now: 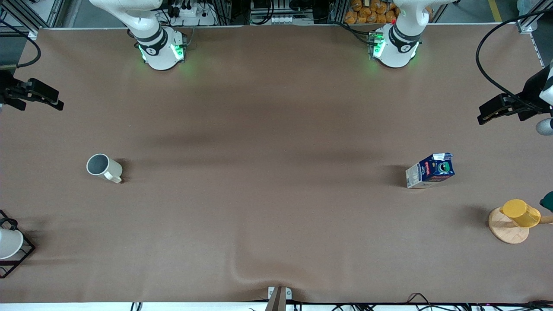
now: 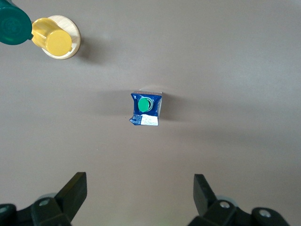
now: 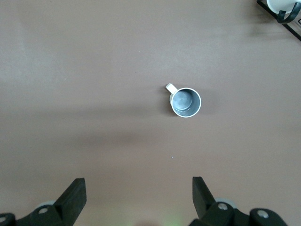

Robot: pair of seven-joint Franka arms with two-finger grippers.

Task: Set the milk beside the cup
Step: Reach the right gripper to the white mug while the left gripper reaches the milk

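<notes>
Front view: the milk carton (image 1: 430,170) is standing toward the left arm's end of the table, well apart from the off-white mug (image 1: 104,167) at the right arm's end, near the yellow cup (image 1: 521,213) on its wooden stand (image 1: 506,229).

Left wrist view: the left gripper (image 2: 140,197) is hovering over the carton (image 2: 146,108) with fingers spread wide and empty; a grip near the gable could be tipping the carton.

Right wrist view: the right gripper (image 3: 139,197) is waiting wide open, empty, over the mug (image 3: 185,101).

cup (image 3: 186,102) upright on table (image 3: 94,70); right tool (image 3: 138,197) spread wide above.
</notes>
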